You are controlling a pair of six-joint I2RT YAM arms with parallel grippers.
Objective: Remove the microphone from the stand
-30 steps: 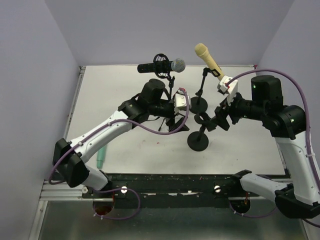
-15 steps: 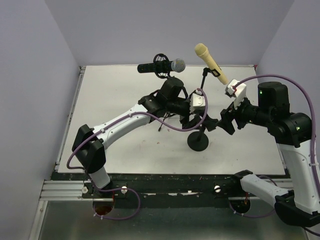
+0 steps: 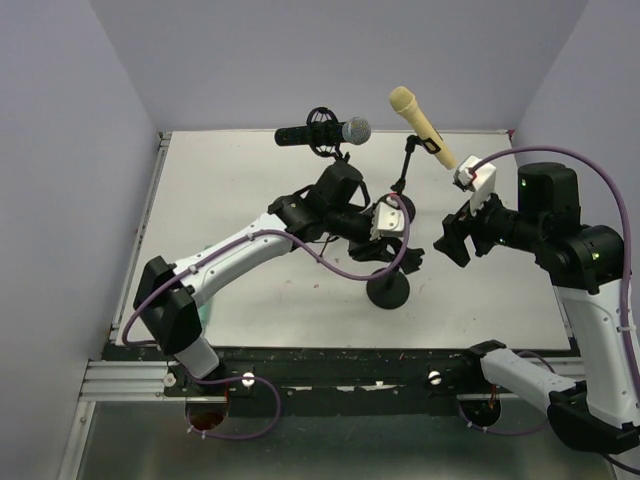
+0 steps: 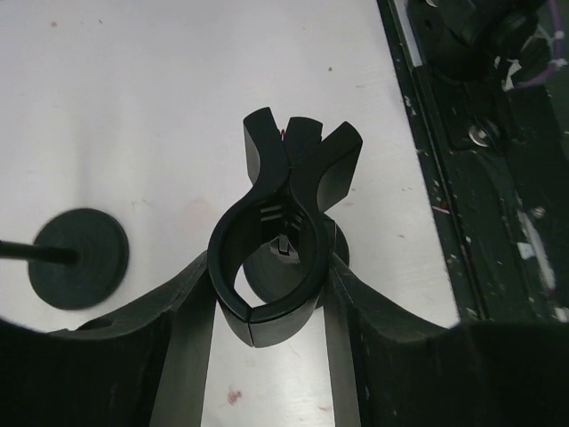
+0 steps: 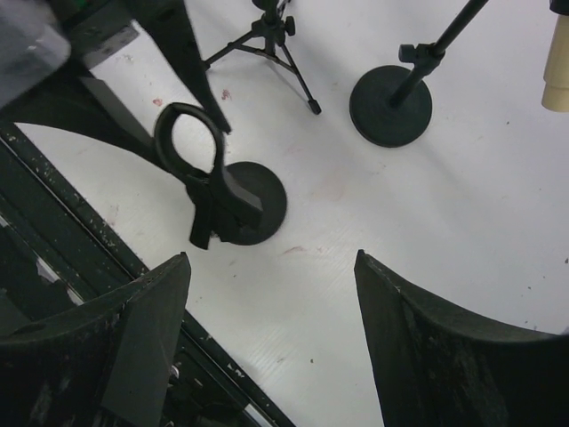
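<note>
Top external: high, wide. Wrist views: close, downward, sharing stand clip (image 4: pixel 300 189).

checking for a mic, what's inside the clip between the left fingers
Nothing: the ring of the clip is empty. Through it only the stand's round base shows. What joins them is covered by the clip.

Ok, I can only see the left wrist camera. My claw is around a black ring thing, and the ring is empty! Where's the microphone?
Observer: The top camera shows two at the back. There's a yellow microphone on a stand and a black microphone on a tripod.
Operator: And what's my other claw doing?
Observer: The right claw is open and holding nothing. Its camera looks down at your ring clip.
</note>
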